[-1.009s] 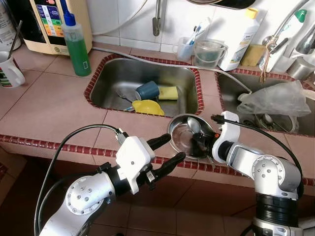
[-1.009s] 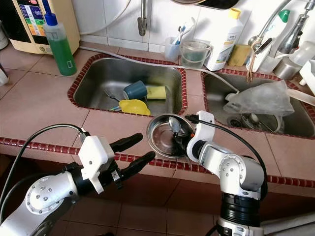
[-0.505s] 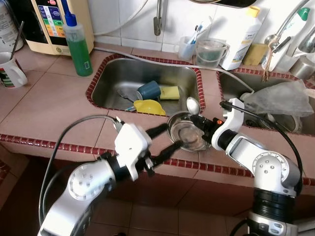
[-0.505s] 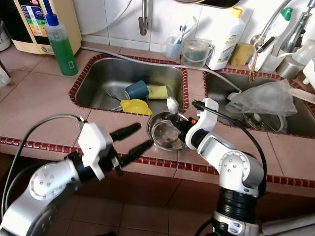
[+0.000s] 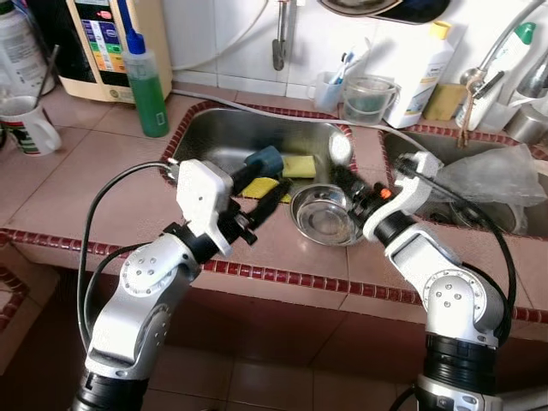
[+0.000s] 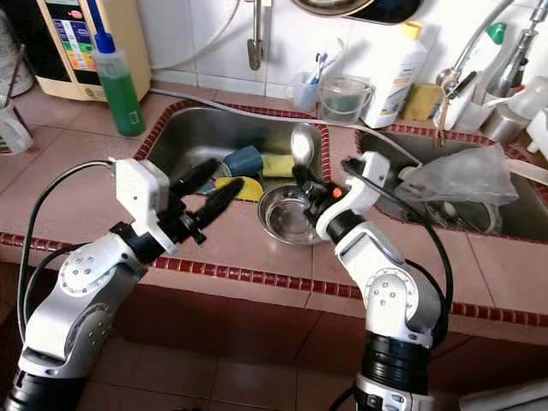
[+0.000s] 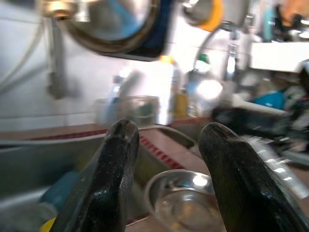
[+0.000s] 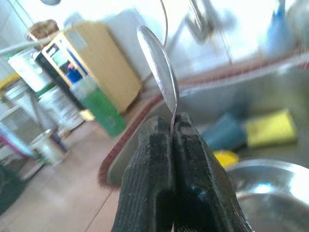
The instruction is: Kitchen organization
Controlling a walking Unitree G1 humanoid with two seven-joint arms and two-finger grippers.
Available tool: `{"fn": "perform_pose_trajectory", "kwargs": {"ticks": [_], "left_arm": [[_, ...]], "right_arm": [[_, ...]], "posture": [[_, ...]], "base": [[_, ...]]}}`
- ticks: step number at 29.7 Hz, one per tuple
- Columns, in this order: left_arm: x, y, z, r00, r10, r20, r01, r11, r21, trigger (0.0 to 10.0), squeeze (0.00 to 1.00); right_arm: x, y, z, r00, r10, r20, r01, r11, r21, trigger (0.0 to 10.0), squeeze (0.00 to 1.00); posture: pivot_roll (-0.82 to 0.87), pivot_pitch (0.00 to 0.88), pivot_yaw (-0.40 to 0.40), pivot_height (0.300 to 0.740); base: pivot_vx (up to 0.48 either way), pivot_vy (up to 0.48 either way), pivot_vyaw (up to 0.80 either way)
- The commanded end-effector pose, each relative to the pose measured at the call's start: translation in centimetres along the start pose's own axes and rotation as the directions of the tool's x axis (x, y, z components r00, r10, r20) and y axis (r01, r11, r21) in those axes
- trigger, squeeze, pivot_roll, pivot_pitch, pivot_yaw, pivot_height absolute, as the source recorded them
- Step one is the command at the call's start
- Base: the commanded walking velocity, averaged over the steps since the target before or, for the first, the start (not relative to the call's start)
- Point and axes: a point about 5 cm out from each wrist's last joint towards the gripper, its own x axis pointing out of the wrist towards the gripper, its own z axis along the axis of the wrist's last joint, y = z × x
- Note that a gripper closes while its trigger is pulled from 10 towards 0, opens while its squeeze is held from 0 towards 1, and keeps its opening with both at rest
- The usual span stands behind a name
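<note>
Pinching a spoon (image 8: pixel 159 67), the right tool (image 8: pixel 173 126) is clamped; left tool (image 7: pixel 169 140) gapes wide.

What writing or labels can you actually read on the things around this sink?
None can be read.
Beige appliance: coloured panel with print, too small to read.
Green soap bottle: no label readable.
White bottle: faces the camera with no legible print.
Mug: a coloured band, pattern or lettering too blurred to tell.
Right tool, gripping the spoon: no markings.
</note>
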Motion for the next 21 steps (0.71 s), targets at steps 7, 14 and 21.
{"fn": "perform_pose_trajectory", "kwargs": {"ticks": [7,14,21], "left_arm": [[0.7,0.9,-0.1,0.997,0.072,0.023,-0.072,0.997,-0.013,10.0,0.00],[0.9,1.4,-0.3,0.993,0.115,0.018,-0.114,0.993,-0.027,10.0,0.00],[0.7,2.5,-1.3,0.980,0.196,-0.041,-0.198,0.980,-0.033,10.0,0.00]], "right_arm": [[0.0,0.3,0.3,0.995,0.006,0.103,0.005,0.993,-0.114,10.0,0.00],[0.1,0.3,1.0,0.983,-0.002,0.183,0.037,0.982,-0.187,10.0,0.00],[0.1,0.0,1.3,0.974,-0.012,0.228,0.077,0.958,-0.275,10.0,0.00]], "posture": [[-0.01,0.005,-0.039,0.740],[-0.01,0.009,-0.035,0.740],[-0.01,0.015,-0.029,0.740]], "base": [[0.000,0.000,0.00],[0.000,0.000,0.00],[0.000,0.000,0.00]]}}
